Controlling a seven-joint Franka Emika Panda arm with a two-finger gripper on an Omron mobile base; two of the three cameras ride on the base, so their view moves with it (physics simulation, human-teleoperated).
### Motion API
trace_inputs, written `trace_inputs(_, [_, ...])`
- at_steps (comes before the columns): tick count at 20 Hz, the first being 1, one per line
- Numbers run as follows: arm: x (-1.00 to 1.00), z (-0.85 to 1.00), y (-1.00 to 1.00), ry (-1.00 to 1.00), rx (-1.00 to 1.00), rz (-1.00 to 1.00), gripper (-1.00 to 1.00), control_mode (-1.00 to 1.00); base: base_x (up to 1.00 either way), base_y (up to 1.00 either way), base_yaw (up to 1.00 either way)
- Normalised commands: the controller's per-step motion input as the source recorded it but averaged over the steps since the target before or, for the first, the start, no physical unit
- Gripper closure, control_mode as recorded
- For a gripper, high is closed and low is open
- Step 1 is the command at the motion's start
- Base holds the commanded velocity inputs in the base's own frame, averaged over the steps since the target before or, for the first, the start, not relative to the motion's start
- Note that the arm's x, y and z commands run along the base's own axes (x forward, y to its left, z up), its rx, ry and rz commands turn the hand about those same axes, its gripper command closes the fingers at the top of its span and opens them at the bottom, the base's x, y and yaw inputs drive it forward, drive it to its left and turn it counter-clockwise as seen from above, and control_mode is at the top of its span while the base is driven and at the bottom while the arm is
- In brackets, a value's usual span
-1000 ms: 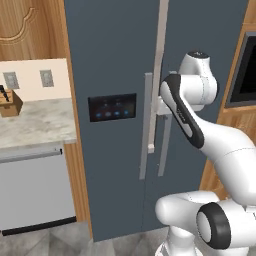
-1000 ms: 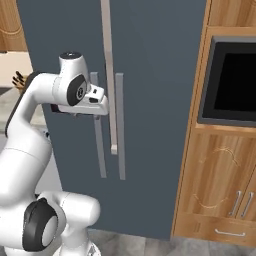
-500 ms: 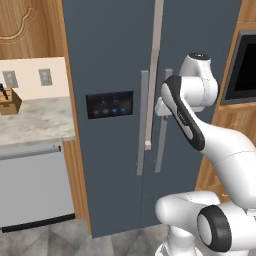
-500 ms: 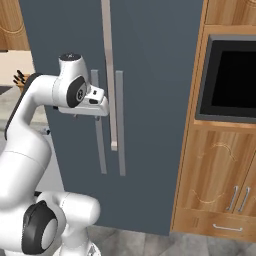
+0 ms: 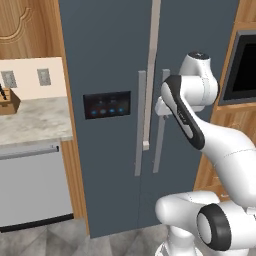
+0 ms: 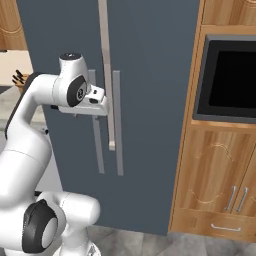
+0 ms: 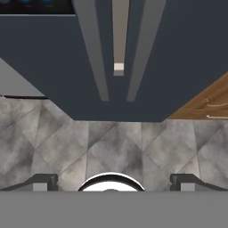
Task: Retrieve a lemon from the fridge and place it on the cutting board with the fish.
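No readable writing anywhere. Tall dark slate-grey fridge (image 5: 110,60) with long grey vertical handles (image 5: 140,122) stands shut, directly ahead of the gripper (image 7: 111,181). Gripper raised in front of the fridge, centred between the two handles but well short of them, spread fully wide, grasping nothing. Black panel (image 5: 107,104) with blue lights sits left of the handles.

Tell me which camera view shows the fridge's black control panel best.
The left base view: the black control panel faces the camera whole on the fridge, blue lights visible. The hand view catches just a sliver of it at its top edge. In the right base view I cannot make it out.
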Motion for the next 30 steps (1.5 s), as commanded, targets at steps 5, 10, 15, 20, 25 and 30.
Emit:
trace_inputs(5, [0.0,0.0,0.0,0.0,0.0,0.0,-1.0,1.0,0.0,-0.25,0.0])
trace_inputs(10, [0.0,0.0,0.0,0.0,0.0,0.0,-1.0,1.0,0.0,-0.26,0.01])
trace_inputs(15, [0.0,0.0,0.0,0.0,0.0,0.0,-1.0,1.0,0.0,-0.05,0.0])
trace_inputs(20, [0.02,0.0,-0.01,0.0,0.0,0.0,-1.0,-1.0,0.0,-0.01,0.0])
trace_inputs(25, [0.28,-0.22,-0.21,-0.28,0.0,0.03,-1.0,-1.0,0.0,0.0,0.0])
trace_inputs(30, [0.23,-0.19,-0.09,-0.21,0.0,0.01,-1.0,-1.0,0.0,0.0,0.0])
